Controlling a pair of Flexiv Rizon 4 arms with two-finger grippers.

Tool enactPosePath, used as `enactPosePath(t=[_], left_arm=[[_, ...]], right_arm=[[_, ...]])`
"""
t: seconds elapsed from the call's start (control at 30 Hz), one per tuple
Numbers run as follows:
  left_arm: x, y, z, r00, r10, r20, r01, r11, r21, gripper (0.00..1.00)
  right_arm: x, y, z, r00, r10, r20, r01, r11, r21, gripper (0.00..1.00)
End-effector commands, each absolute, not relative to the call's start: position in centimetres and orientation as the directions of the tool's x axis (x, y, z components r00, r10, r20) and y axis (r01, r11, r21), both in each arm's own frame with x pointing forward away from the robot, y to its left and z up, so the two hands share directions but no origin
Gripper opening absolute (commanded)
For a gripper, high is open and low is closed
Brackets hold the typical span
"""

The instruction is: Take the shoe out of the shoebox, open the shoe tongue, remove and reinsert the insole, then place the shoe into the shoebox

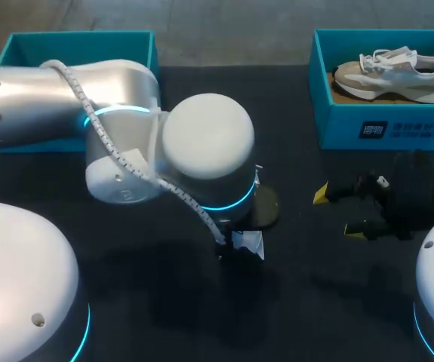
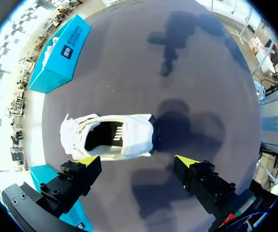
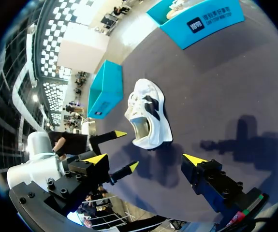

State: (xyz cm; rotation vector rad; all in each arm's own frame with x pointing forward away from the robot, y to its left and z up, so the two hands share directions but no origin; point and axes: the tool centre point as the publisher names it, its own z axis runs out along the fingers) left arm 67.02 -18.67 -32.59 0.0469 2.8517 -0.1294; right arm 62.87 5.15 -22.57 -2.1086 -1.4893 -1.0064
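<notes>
A white shoe (image 2: 107,137) stands on the dark table, its mouth facing up, just ahead of my left gripper (image 2: 138,161), which hangs open above it and touches nothing. In the head view my left arm (image 1: 201,143) covers that gripper and nearly all of the shoe. In the right wrist view the same shoe (image 3: 148,118) lies ahead of my right gripper (image 3: 145,159), open and empty, with the left gripper's yellow fingertips (image 3: 119,134) beside the shoe's heel. My right gripper (image 1: 337,213) sits at the table's right, under the right shoebox (image 1: 386,124).
The right teal shoebox holds a beige and white sneaker (image 1: 390,73). A second teal shoebox (image 1: 20,49) stands at the back left, partly behind my left arm. Bare dark table lies along the front, between the two arm bases.
</notes>
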Motion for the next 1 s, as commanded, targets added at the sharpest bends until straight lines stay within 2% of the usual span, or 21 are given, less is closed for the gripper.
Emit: enactPosePath(t=[0.03, 0.33, 0.77, 0.87, 0.97, 1.0], left_arm=[[67.6, -20.8, -34.6, -0.964, 0.021, -0.267, 0.043, 0.996, -0.079, 1.0], [67.8, -22.1, -37.0, -0.975, 0.014, -0.223, 0.033, 0.996, -0.08, 1.0], [68.2, -22.1, -40.2, -0.988, -0.021, -0.153, -0.01, 0.997, -0.071, 0.91], [68.2, -21.9, -40.4, -0.99, -0.027, -0.141, -0.017, 0.998, -0.068, 0.85], [68.1, -21.7, -40.6, -0.991, -0.038, -0.126, -0.03, 0.997, -0.072, 0.67], [68.0, -21.6, -40.6, -0.991, -0.039, -0.125, -0.03, 0.997, -0.07, 0.54]], right_arm=[[62.5, 5.1, -22.4, 0.188, 0.659, 0.728, 0.921, -0.376, 0.103, 1.0], [62.5, 5.1, -22.4, 0.188, 0.659, 0.728, 0.921, -0.376, 0.103, 1.0], [62.5, 5.1, -22.4, 0.188, 0.659, 0.728, 0.921, -0.376, 0.103, 1.0], [62.5, 5.1, -22.4, 0.188, 0.659, 0.728, 0.921, -0.376, 0.103, 1.0], [62.5, 5.1, -22.4, 0.188, 0.659, 0.728, 0.921, -0.376, 0.103, 1.0], [62.5, 5.1, -22.4, 0.188, 0.659, 0.728, 0.921, -0.376, 0.103, 1.0]])
